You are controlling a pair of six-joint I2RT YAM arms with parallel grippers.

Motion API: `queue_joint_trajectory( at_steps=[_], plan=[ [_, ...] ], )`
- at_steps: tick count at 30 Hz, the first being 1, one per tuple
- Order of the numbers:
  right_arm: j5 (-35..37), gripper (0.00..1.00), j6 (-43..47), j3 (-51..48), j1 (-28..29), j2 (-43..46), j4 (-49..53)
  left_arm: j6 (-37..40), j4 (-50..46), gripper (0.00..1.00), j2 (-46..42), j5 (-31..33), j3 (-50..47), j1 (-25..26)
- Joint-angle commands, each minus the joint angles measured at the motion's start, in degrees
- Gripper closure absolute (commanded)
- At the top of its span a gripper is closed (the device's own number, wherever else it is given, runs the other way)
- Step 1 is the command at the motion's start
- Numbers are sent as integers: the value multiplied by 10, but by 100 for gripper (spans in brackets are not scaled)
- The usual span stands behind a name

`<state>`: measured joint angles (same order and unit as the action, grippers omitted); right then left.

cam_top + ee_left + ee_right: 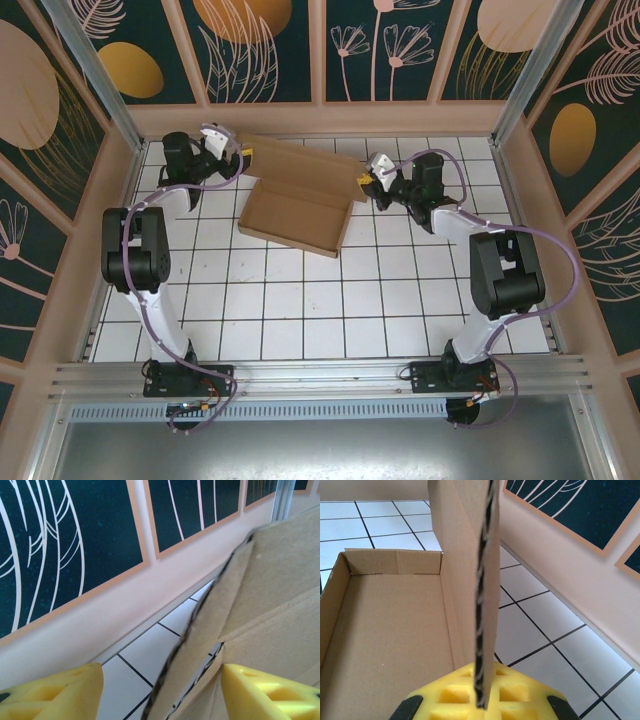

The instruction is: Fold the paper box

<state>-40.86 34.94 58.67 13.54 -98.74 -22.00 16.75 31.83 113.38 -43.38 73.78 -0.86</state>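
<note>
the right pincer [481, 692] is clamped on a standing flap of the paper box [298, 208]. the left pincer [161, 690] is apart, with another flap's edge between its yellow fingers [55, 695]. the brown, ridged box lies far back on the white tiled bench [300, 300], near dark walls [270, 50] with leaf drawings.

No readable text, labels, numbers or signs anywhere

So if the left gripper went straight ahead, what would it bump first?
The paper box: its raised flap stands right between the open fingers of the left gripper, so it would probably hit that before the wall.
</note>
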Motion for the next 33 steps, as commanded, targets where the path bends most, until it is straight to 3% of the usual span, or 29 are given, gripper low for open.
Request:
queue_joint_trajectory(
  at_steps=[1,4,12,20,23,27,31,33],
  plan=[
    [6,100,17,-3,-2,-19,69,34,-31,38,19,-35,24,-3],
    [12,100,11,1,-1,-23,69,37,-43,47,17,-43,21,-3],
    [73,100,-69,11,11,-22,30,55,-77,99,-22,-38,-11,-3],
    [245,100,-146,-10,78,-22,-43,-31,14,100,-104,8,-117,22],
    [386,100,-256,-6,105,-20,-70,-107,62,100,-129,113,-163,54],
    [468,100,-355,-23,136,-13,-106,-191,79,100,-147,212,-206,96],
    [562,100,-440,-43,165,-20,-148,-330,89,100,-174,383,-254,130],
    [589,100,-475,-48,173,-23,-156,-402,71,100,-178,404,-266,137]
  ],
)
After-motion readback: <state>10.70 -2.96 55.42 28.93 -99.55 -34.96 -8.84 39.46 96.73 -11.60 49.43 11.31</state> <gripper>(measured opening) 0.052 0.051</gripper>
